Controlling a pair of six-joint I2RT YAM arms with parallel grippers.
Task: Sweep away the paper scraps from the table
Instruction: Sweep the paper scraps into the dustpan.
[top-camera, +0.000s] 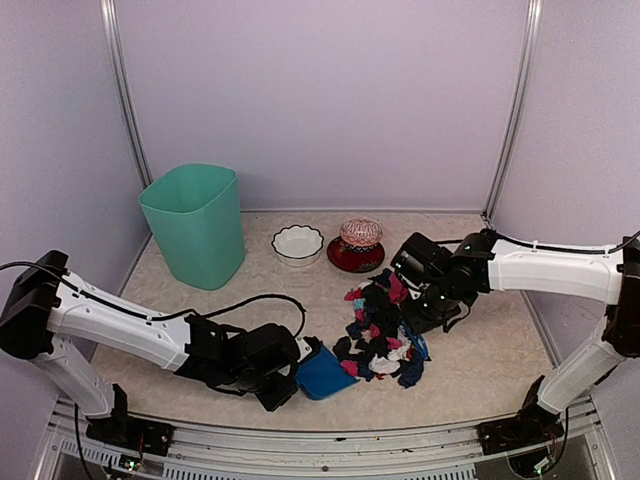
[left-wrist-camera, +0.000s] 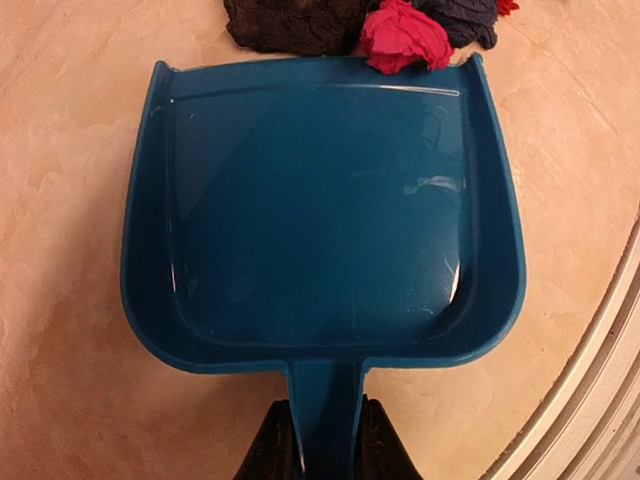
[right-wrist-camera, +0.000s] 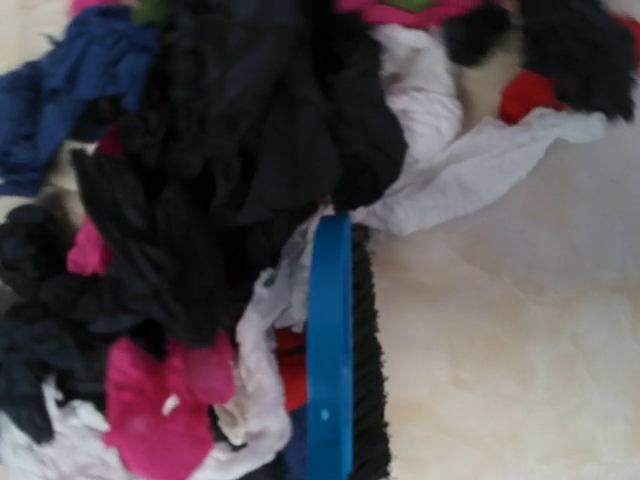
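Observation:
The paper scraps (top-camera: 378, 328) lie in one heap mid-table, mostly black with pink, white, red and blue ones. My left gripper (top-camera: 283, 388) is shut on the handle of the blue dustpan (top-camera: 325, 375), which lies flat on the table (top-camera: 480, 370) with its open lip at the heap's left edge. In the left wrist view my gripper (left-wrist-camera: 325, 425) pinches the handle, the dustpan (left-wrist-camera: 320, 200) is empty, and a pink wad (left-wrist-camera: 405, 35) touches its lip. My right gripper (top-camera: 438, 308) holds the blue hand brush (right-wrist-camera: 330, 350) against the heap's right side (right-wrist-camera: 230, 150); its fingers are hidden.
A green bin (top-camera: 195, 225) stands at the back left. A white bowl (top-camera: 298, 244) and a red plate with a pink patterned object on it (top-camera: 358, 245) stand behind the heap. The metal front rail (top-camera: 320, 440) runs close by the dustpan (left-wrist-camera: 600, 370).

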